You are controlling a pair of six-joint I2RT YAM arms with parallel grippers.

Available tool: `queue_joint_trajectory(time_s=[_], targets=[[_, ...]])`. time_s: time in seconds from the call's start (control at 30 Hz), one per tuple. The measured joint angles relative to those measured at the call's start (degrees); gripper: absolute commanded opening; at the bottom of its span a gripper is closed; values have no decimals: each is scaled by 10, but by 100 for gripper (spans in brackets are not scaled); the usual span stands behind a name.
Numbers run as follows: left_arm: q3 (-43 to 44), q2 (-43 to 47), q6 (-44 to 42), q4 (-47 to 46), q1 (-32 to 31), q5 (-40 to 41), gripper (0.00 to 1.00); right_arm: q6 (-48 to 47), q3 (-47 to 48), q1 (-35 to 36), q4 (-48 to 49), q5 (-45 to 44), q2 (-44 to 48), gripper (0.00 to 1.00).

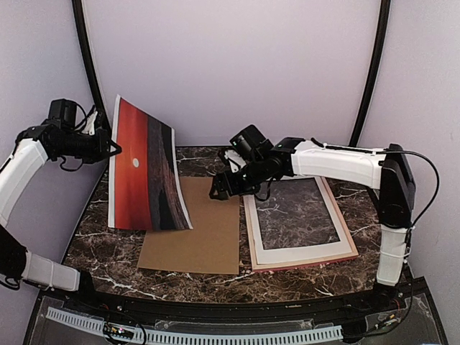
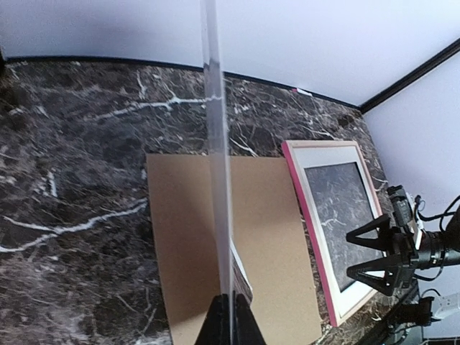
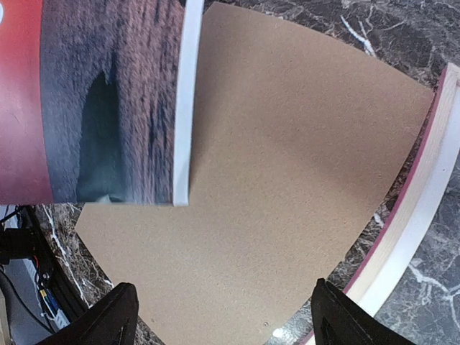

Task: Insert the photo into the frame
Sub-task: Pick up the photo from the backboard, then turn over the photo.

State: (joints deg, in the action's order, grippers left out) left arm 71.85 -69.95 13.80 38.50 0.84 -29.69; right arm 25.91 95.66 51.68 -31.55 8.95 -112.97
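Photo (image 1: 144,169): raised off the marble table (image 1: 108,244) on the left side, standing steeply with a slight bow, sunset side turned toward the right arm and the camera overhead.
Photo's grip: pinched at its left white border by the left gripper (image 1: 113,149), whose fingers (image 2: 230,327) were pressed together on the sheet; in the left wrist view the print showed edge-on as a thin pale line running up from between them.
Photo's lower edge: down near the table, its right corner over the left part of the brown backing board (image 1: 198,237); whether it touched the board could not be told.
Frame (image 1: 305,256): flat on the table at the right, pink outer rail and pale inner border, dark marble showing through the middle; its left rail lay just beside the board's right edge. The photo was well apart from it.
Backing board: flat on the table between the raised photo and the frame.
Right gripper (image 1: 219,188): held above the board's upper right area, near the frame's far left corner, pointing toward the photo.
Right gripper's fingers (image 3: 115,320): spread wide, nothing between them; the board and the photo's lower corner lay below in the right wrist view.
Left arm: reaching in from the left at the height of the photo's upper half.
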Motion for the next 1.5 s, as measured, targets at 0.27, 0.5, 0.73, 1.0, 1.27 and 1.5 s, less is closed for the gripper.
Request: queue_joint_trajectory(time_s=[0.27, 0.5, 0.73, 1.0, 1.27, 1.5], targets=[[287, -70, -60, 176, -59, 193, 0, -4, -4, -11, -16, -18, 15, 85], [352, -117, -52, 212, -139, 248, 0, -3, -20, -11, -20, -25, 16, 86], [140, -141, 42, 51, -168, 141, 0, 14, -62, -12, -8, -25, 62, 86], [-41, -223, 215, -203, -244, 65, 0, 68, -96, 10, 63, -31, 88, 86], [-68, -311, 361, -388, -308, 41, 0, 131, -109, 69, 128, -60, 75, 85], [-68, -333, 441, -479, -337, 41, 0, 166, -113, 83, 137, -102, 54, 78]])
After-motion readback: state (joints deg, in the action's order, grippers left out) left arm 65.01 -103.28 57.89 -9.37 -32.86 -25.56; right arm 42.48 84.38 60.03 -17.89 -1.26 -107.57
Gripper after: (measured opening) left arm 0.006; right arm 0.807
